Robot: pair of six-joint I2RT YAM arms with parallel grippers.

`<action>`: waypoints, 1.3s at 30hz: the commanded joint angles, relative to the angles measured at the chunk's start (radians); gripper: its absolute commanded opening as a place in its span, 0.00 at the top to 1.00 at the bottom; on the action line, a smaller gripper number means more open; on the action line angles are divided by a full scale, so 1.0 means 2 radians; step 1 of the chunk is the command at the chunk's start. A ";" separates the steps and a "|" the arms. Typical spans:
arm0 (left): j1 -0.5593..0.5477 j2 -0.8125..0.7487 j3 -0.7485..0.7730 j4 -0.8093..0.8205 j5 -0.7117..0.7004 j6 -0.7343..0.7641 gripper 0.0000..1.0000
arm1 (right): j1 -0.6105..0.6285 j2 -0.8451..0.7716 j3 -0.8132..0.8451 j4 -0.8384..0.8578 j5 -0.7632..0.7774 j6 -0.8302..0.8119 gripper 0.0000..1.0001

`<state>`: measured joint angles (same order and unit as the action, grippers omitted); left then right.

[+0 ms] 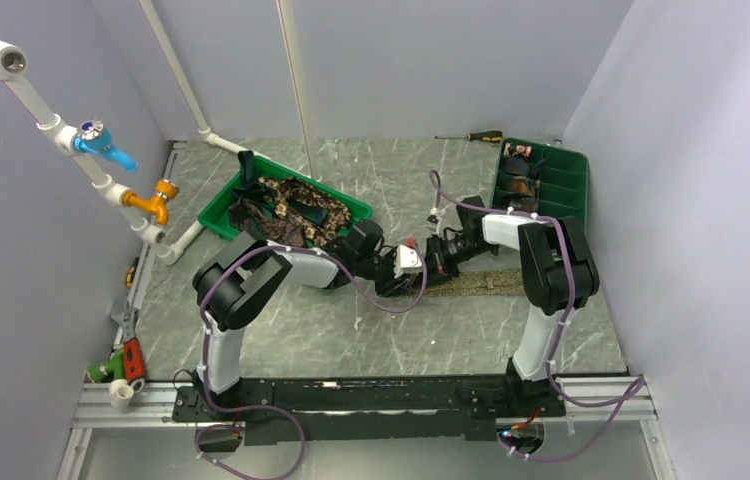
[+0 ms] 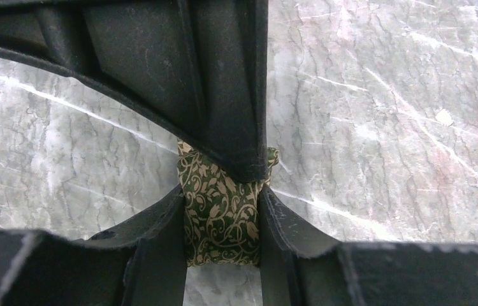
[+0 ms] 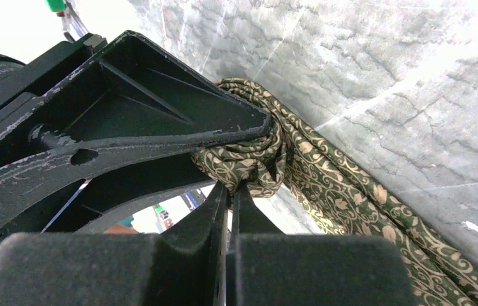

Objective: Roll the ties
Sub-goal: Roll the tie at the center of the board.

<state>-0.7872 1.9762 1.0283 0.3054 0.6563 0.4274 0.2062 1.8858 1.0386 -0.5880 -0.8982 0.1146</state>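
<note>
Marble tabletop (image 1: 351, 330) carried green leafy tie (image 3: 345, 191), strip lying flat centre-right. My left end effector (image 2: 220, 220) was letting go of its bunched end; my right end effector (image 3: 230, 201), nearly closed, nipped same bunch.

green-gold tie (image 3: 351, 191) — end bunched, perhaps coiled

Marble table (image 1: 371, 330), green tray (image 1: 215, 208), divided green tray (image 1: 563, 185), screwdriver (image 1: 476, 136), blue tap (image 1: 103, 143)
</note>
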 commanded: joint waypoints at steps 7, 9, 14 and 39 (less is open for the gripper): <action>0.014 0.002 -0.020 -0.038 0.016 0.029 0.19 | -0.034 0.015 -0.012 0.006 0.056 -0.018 1.00; 0.016 -0.010 -0.032 -0.002 0.025 0.027 0.15 | -0.035 0.022 -0.010 0.000 0.063 -0.022 1.00; 0.015 -0.026 -0.053 0.064 0.049 0.033 0.14 | -0.049 0.043 -0.003 -0.013 0.083 -0.029 1.00; -0.027 0.015 -0.007 0.035 -0.001 0.047 0.68 | -0.024 0.036 -0.005 -0.022 0.045 -0.059 1.00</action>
<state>-0.8394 2.0396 1.0447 0.4500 0.6548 0.4999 0.1169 1.9907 1.0649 -0.6762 -0.8780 0.0372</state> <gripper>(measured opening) 0.437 0.018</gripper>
